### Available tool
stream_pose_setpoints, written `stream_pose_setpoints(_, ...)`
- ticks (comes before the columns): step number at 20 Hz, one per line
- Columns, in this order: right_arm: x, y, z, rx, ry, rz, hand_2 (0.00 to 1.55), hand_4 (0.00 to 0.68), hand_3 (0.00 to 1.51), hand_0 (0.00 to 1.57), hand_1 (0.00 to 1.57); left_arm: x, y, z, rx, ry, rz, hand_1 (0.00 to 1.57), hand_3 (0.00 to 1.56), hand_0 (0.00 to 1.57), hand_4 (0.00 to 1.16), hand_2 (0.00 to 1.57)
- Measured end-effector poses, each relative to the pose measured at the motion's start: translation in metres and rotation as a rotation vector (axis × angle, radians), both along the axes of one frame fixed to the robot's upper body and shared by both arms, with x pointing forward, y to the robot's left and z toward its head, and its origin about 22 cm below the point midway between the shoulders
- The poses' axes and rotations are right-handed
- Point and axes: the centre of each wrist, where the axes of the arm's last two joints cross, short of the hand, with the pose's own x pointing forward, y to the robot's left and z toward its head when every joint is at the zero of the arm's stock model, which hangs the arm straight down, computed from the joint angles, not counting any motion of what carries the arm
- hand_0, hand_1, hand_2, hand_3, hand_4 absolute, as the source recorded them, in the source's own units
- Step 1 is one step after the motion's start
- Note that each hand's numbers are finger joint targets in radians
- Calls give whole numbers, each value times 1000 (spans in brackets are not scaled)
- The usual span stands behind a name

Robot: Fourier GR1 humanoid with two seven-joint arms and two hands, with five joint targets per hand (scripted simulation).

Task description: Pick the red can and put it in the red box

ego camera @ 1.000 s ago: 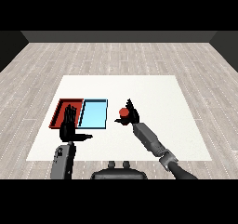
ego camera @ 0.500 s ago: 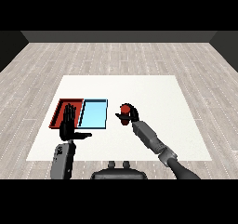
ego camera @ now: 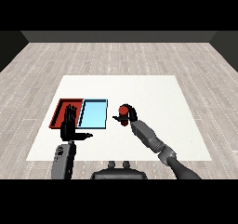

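Table [ego camera: 153, 93]: white, rect., fills centre of frame, on wood-plank floor [ego camera: 116, 56].
Red tray [ego camera: 61, 108]: left-centre, shallow, rim dark red; lower part hidden behind left hand.
Light blue tray [ego camera: 94, 114]: touching red tray's right side.
Right hand [ego camera: 130, 117]: black, just right of blue tray, fingers curled round red can.
Left hand [ego camera: 69, 128]: black, lower left, fingers straight, upright, thumb out to right; holds nothing, overlaps red tray's near edge.
Red can [ego camera: 123, 111]: small, red top showing, centre of frame, in right hand, outside both trays; blue tray lies betw. it & red tray.
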Motion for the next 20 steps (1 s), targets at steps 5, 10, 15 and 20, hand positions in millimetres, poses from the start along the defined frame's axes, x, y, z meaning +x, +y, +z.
stream_pose_setpoints(5, -2, 3, 2, -11, -14, -8, 1470, 580, 1395, 1529, 1529, -5, 6, 7, -2, -4, -3, 0, 0, 0, 0, 0)
stream_pose_setpoints(10, -3, 8, 11, -16, -85, -18, 1468, 586, 1381, 1544, 1544, -4, -1, -2, 1, -2, -10, 0, 0, 0, 0, 0)
stream_pose_setpoints(15, 3, 1, 31, 7, -158, -30, 1460, 608, 1383, 1515, 1515, 3, 4, 0, 9, 0, -16, 0, 0, 0, 0, 0)
stream_pose_setpoints(20, -1, -11, 53, 32, -252, -30, 1469, 623, 1398, 1538, 1538, -2, -9, 8, 34, 2, -41, 0, 0, 0, 0, 0)
